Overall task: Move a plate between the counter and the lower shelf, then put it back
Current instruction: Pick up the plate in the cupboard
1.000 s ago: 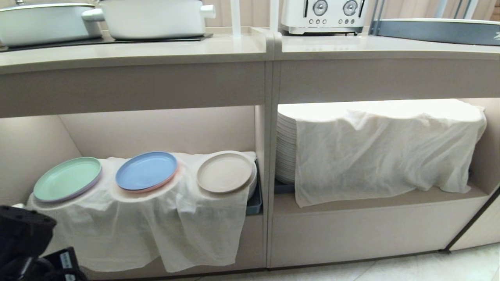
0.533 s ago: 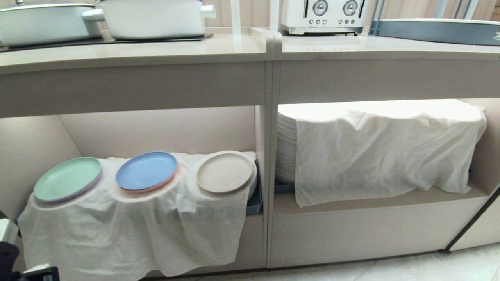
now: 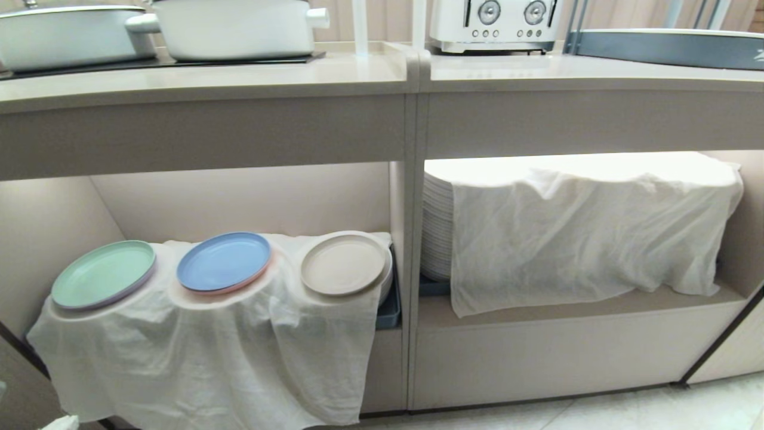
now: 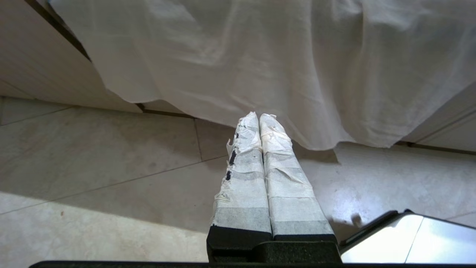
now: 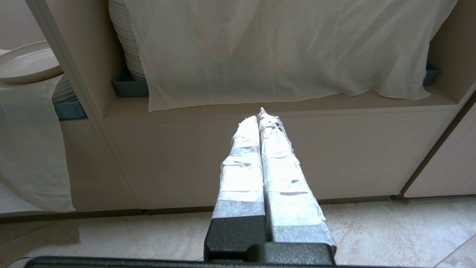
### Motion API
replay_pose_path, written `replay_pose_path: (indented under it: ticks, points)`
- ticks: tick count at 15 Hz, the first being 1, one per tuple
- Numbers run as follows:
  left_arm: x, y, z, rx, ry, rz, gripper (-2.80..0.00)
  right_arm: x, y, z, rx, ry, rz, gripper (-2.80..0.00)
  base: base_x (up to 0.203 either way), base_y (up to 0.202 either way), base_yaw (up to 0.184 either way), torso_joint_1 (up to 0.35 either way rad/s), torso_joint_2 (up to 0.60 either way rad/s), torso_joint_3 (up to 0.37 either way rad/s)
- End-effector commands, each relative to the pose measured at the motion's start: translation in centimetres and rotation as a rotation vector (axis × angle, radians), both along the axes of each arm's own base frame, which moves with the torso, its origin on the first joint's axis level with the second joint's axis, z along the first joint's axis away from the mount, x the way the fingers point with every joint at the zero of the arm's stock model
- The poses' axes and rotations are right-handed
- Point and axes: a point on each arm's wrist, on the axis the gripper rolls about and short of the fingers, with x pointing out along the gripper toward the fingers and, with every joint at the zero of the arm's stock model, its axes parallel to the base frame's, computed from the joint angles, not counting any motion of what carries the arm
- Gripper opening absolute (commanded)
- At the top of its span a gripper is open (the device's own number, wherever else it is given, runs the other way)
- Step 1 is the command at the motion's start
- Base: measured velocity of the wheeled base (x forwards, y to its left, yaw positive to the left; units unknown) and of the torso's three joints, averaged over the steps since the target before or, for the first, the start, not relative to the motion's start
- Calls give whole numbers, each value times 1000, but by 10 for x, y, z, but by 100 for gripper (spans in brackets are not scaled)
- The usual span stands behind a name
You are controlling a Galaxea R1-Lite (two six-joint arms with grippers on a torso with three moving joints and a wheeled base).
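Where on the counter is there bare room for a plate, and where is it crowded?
Bare counter: between the white pots and the toaster, and in front of the toaster. Crowded: the far left, with pots, and the right rear, with a grey-blue tray.

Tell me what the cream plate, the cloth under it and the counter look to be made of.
Cream plate: probably matte plastic or wheat-straw composite; dull even surface, no glaze shine, though ceramic can't be ruled out.
Cloth: thin woven fabric, likely cotton or linen; it wrinkles, drapes and lets light through.
Counter: smooth beige matte board, seemingly laminate or solid surface; uniform colour with no grain.
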Motion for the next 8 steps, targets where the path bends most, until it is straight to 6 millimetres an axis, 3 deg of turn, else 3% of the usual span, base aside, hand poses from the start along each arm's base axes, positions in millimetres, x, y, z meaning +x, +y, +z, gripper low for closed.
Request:
replay_pose_path:
  ticks: [1, 8]
  points:
    - [-12, 2, -8, -10, -43, 4, -280, 0, 0, 0, 0, 0, 0, -280, 0, 0, 0, 0, 0, 0]
    - [-38, 1, -14, -56, -218, -44, -280, 0, 0, 0, 0, 0, 0, -280, 0, 0, 0, 0, 0, 0]
